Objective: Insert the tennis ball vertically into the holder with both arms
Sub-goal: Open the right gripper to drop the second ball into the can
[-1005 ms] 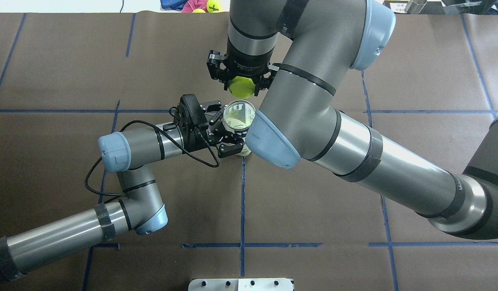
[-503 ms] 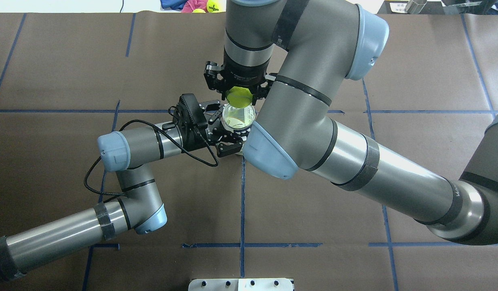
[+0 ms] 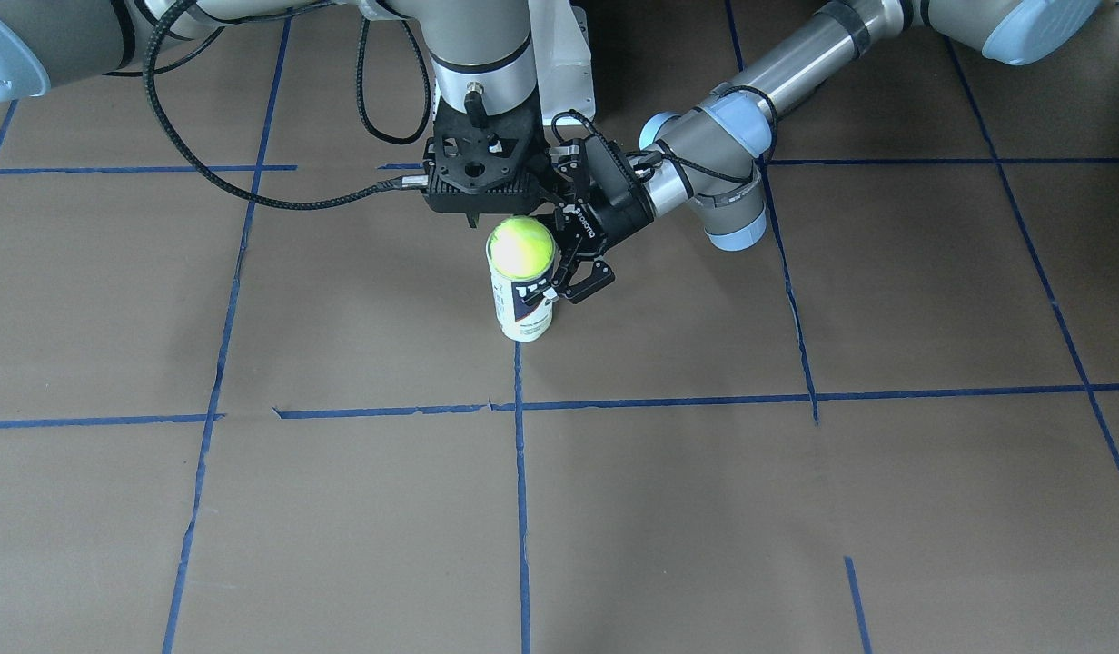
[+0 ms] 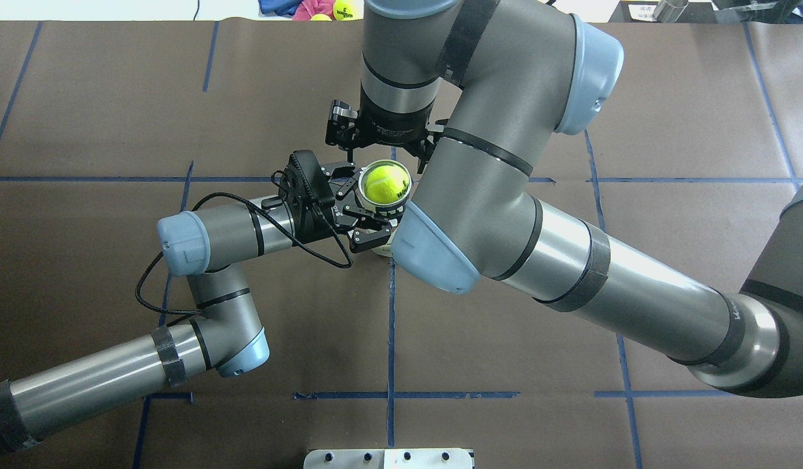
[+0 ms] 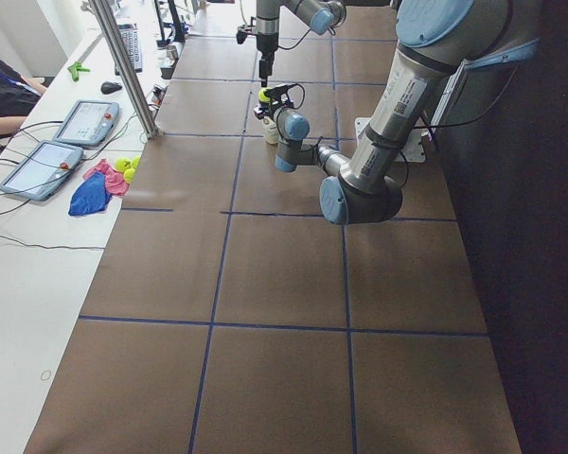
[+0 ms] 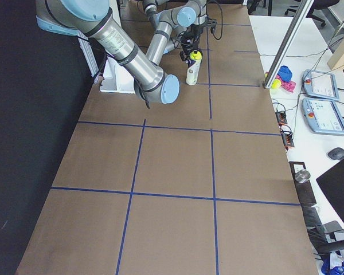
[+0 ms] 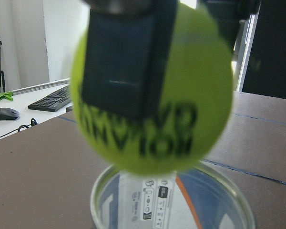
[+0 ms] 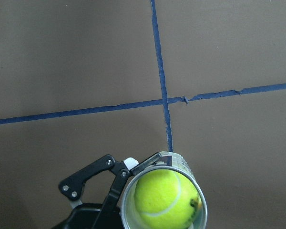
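Note:
The holder [image 3: 523, 313] stands upright on the table, a clear can with a white and navy label. My left gripper [image 4: 370, 213] is shut around its upper part from the side. The tennis ball [image 4: 384, 184] sits in the holder's open mouth [image 8: 181, 160], its top above the rim [image 3: 520, 247]. My right gripper [image 4: 384, 156] hangs just above it, fingers spread and off the ball. In the left wrist view one black finger [image 7: 126, 62] stands in front of the ball [image 7: 190, 81], above the rim [image 7: 100, 191].
Brown table cover with blue tape lines [image 4: 391, 326]. Spare balls and coloured cloth [image 4: 323, 8] lie past the far edge. A white base plate [image 4: 388, 459] is at the near edge. A metal post [image 5: 123, 66] and tablets [image 5: 47, 165] stand beside the table.
My right gripper carried the ball from behind the holder to over its mouth. The ball has left the fingers and now sits in the mouth. My left gripper has not moved.

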{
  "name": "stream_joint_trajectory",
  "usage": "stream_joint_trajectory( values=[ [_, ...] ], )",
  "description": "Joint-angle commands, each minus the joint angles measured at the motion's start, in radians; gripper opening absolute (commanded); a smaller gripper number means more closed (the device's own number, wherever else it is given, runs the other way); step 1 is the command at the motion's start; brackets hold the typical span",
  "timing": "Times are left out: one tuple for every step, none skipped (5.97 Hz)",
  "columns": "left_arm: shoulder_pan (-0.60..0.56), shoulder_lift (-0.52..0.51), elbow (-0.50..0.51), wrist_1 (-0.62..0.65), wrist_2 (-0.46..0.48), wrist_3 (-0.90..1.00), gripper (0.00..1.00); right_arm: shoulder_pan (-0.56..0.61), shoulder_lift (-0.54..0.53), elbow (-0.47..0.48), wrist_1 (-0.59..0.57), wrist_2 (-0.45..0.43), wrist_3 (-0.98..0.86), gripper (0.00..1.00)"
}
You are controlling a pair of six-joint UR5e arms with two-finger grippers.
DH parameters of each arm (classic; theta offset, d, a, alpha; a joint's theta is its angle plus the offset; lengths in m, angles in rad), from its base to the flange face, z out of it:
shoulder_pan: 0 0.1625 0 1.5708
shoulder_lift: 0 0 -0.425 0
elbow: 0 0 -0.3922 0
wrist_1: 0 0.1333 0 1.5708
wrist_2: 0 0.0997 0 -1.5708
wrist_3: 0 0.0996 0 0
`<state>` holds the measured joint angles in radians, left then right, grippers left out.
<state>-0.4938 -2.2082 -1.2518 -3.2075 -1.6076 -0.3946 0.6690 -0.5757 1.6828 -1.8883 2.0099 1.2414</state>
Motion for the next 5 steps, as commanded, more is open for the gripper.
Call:
stream_joint_trajectory(
  values=[
    [0.0, 0.001, 0.0, 0.0, 0.0, 0.0, 0.83, 0.0, 0.002, 0.0, 0.0, 0.001, 0.0, 1.0],
    [-0.002, 0.001, 0.0, -0.002, 0.0, -0.001, 0.83, 0.001, 0.002, 0.002, 0.0, 0.006, -0.014, 1.0],
    [-0.002, -0.001, -0.001, -0.003, 0.005, -0.009, 0.87, 0.007, -0.038, 0.046, 0.0, 0.009, -0.061, 1.0],
    [-0.005, -0.002, -0.006, -0.005, 0.006, -0.01, 0.92, 0.049, -0.106, 0.102, 0.0, 0.012, -0.144, 1.0],
    [-0.008, -0.001, -0.036, -0.003, 0.006, -0.012, 0.94, 0.084, -0.16, 0.119, 0.001, 0.018, -0.23, 1.0]
  ],
)
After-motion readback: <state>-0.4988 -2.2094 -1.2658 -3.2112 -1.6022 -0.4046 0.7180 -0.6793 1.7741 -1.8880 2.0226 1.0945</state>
